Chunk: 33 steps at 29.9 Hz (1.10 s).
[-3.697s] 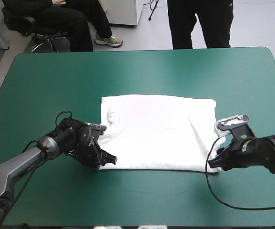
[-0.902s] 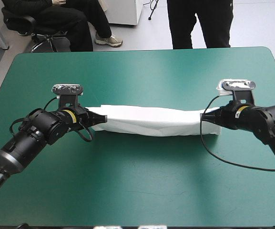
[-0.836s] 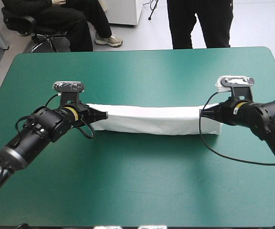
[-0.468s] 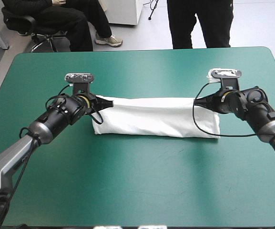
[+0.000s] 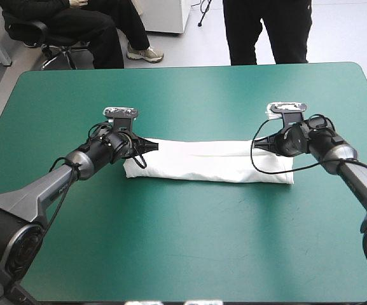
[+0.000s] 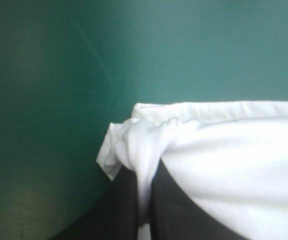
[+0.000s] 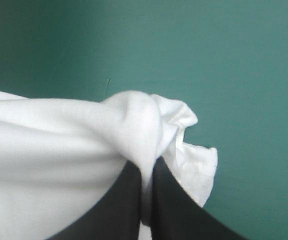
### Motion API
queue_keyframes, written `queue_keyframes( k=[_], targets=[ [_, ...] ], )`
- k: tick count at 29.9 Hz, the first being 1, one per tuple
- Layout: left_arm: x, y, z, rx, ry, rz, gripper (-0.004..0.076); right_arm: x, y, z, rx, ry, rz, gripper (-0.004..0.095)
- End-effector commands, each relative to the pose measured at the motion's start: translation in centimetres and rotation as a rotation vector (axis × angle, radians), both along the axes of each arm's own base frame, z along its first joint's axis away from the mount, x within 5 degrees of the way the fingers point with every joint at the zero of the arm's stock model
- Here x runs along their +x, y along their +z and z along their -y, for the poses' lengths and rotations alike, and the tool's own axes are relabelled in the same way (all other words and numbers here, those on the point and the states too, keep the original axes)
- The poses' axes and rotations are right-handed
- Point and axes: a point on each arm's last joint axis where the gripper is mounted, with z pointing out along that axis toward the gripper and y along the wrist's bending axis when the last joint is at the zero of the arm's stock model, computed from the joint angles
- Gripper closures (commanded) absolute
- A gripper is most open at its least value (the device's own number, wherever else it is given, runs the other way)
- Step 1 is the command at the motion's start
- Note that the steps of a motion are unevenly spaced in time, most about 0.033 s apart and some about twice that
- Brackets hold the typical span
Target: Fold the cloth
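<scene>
The white T-shirt (image 5: 208, 162) lies across the middle of the table as a long folded band. My left gripper (image 5: 151, 147) is at the band's left far corner, shut on a bunched pinch of the fabric. My right gripper (image 5: 260, 145) holds the far edge near the right end in the same way. In the left wrist view the black fingers meet in an arch with the T-shirt (image 6: 233, 165) squeezed between them at my left gripper (image 6: 144, 175). In the right wrist view the T-shirt (image 7: 44, 150) bulges over my shut right gripper (image 7: 147, 172).
The teal-green cover (image 5: 183, 241) spreads wide between the shirt and the table's near edge. A narrower strip of it lies between the shirt and the far edge.
Both grippers have carried the shirt's near edge up and over toward the far edge. The flat shirt is now a folded band, and both arms have reached farther away.
</scene>
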Motion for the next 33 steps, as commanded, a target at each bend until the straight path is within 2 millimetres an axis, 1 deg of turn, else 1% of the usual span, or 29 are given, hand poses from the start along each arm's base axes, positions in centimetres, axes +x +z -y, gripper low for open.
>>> queue_keyframes(
  k=[1,4,5,7,10,12,13,14,15,17,19,21,23,24,26,28,29,30,31,33],
  targets=[
    [0.4,2.0,0.2,-0.037,-0.012,0.081,0.0740,0.4,1.5,0.3,-0.027,0.030,0.061,0.0920],
    [0.5,1.5,0.3,-0.031,-0.012,0.067,0.0715,0.4,0.8,0.4,-0.061,0.065,0.020,0.0861],
    [0.6,1.4,0.3,-0.030,-0.012,0.065,0.0703,0.4,0.7,0.3,-0.063,0.070,0.012,0.0820],
    [0.6,1.2,0.3,-0.019,-0.021,0.055,0.0647,0.3,0.7,0.3,-0.062,0.080,-0.004,0.0715],
    [0.4,1.3,0.3,-0.007,-0.030,0.035,0.0539,0.0,0.6,0.3,-0.069,0.082,-0.037,0.0495],
    [0.2,2.1,0.2,0.007,-0.034,0.018,0.0461,-0.2,0.9,0.4,-0.084,0.086,-0.081,0.0328],
    [0.2,2.4,0.1,0.016,-0.033,0.005,0.0433,-0.3,1.1,0.5,-0.087,0.085,-0.095,0.0286],
    [0.0,3.1,0.0,0.023,-0.035,0.006,0.0402,-0.4,1.5,0.5,-0.093,0.087,-0.101,0.0244],
    [-0.2,3.7,-0.1,0.031,-0.039,0.006,0.0378,-0.5,2.0,0.6,-0.095,0.089,-0.100,0.0229],
    [-0.5,4.9,-0.4,0.044,-0.050,0.022,0.0356,-0.6,3.2,0.6,-0.099,0.100,-0.075,0.0229],
    [-1.0,6.4,-0.6,0.053,-0.059,0.041,0.0356,-1.0,4.7,0.7,-0.101,0.098,-0.037,0.0229],
    [-1.9,8.2,-1.2,0.070,-0.056,0.053,0.0356,-1.7,6.3,1.1,-0.123,0.097,-0.009,0.0229],
    [-2.8,9.6,-1.8,0.097,-0.051,0.055,0.0356,-2.5,7.5,1.5,-0.154,0.095,0.013,0.0229],
    [-3.5,10.7,-2.2,0.097,-0.045,0.070,0.0356,-3.0,8.2,1.8,-0.168,0.093,0.024,0.0229],
    [-4.8,12.3,-2.7,0.075,-0.050,0.079,0.0358,-4.1,9.4,2.4,-0.205,0.085,0.042,0.0229],
    [-6.3,14.1,-2.8,0.018,-0.100,0.104,0.0384,-5.2,10.4,2.9,-0.229,0.068,0.060,0.0229],
    [-7.0,14.8,-2.7,-0.002,-0.140,0.117,0.0412,-5.6,10.9,3.1,-0.243,0.060,0.070,0.0229],
    [-7.6,15.4,-2.5,-0.038,-0.172,0.125,0.0466,-6.0,11.3,3.4,-0.256,0.047,0.076,0.0229],
    [-8.1,16.1,-2.3,-0.078,-0.207,0.139,0.0541,-6.3,11.6,3.6,-0.267,0.036,0.084,0.0229],
    [-8.5,17.0,-1.7,-0.137,-0.278,0.158,0.0725,-7.0,12.3,4.3,-0.279,0.003,0.098,0.0229]
  ],
)
